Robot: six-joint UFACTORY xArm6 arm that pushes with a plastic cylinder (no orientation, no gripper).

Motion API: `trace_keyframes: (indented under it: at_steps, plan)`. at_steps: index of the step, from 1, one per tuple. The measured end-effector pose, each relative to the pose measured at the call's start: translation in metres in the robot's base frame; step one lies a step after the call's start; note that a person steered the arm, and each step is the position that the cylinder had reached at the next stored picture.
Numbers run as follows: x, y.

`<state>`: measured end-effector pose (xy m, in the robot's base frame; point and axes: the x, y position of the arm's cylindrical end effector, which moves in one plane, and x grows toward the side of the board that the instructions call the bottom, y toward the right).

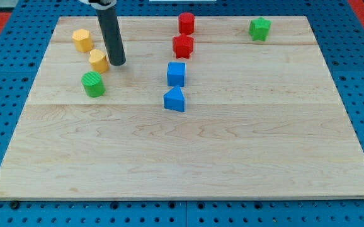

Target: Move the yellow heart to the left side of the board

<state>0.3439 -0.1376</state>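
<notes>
You'll find my tip (118, 64) touching the yellow heart (98, 60) on its right flank. Landmark: that heart, at the board's (182, 164) upper left. Yellow hexagon (82, 40) just up-left; green cylinder (93, 84) just below. No jaws here, only a rod

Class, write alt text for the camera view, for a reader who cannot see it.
My tip rests on a wooden board, just right of a yellow heart near the view's upper left. A yellow hexagon lies above the heart, a green cylinder below; two red blocks and two blue blocks sit mid-board, and a green block top right.
</notes>
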Motion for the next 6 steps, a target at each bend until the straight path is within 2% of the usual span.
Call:
trace_keyframes:
  at_steps: [1,2,4,5,6]
  plan:
    - [0.003,-0.049]
    - [0.008,-0.061]
    - [0.037,0.033]
    - [0.056,0.008]
    - [0.057,-0.043]
